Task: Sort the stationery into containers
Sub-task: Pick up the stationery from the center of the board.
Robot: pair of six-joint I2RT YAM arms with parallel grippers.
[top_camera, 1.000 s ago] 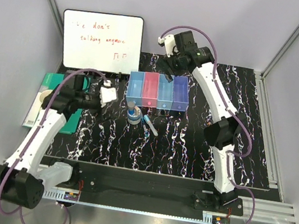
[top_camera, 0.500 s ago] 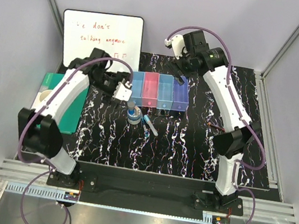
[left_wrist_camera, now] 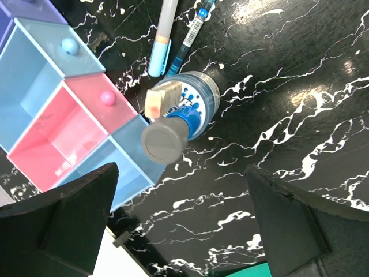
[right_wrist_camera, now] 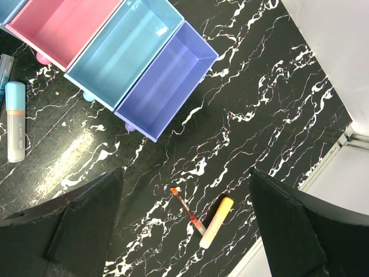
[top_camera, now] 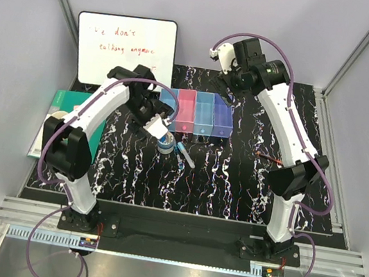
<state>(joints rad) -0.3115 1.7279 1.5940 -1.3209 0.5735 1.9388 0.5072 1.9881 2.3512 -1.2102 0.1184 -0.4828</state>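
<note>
Left gripper [left_wrist_camera: 180,184] and right gripper [right_wrist_camera: 185,176] jaws released; we centre the left over the grey cylinder [left_wrist_camera: 166,140], keeping the tape roll [left_wrist_camera: 203,95] at its 1 o'clock outside the jaws.

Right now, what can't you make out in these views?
Top view: left gripper covers the grey cylinder and part of the tape roll.
Top view: orange marker too small to identify.
Left wrist: both pens run off the top edge.
Right wrist: pink bin cut by the top edge.
</note>
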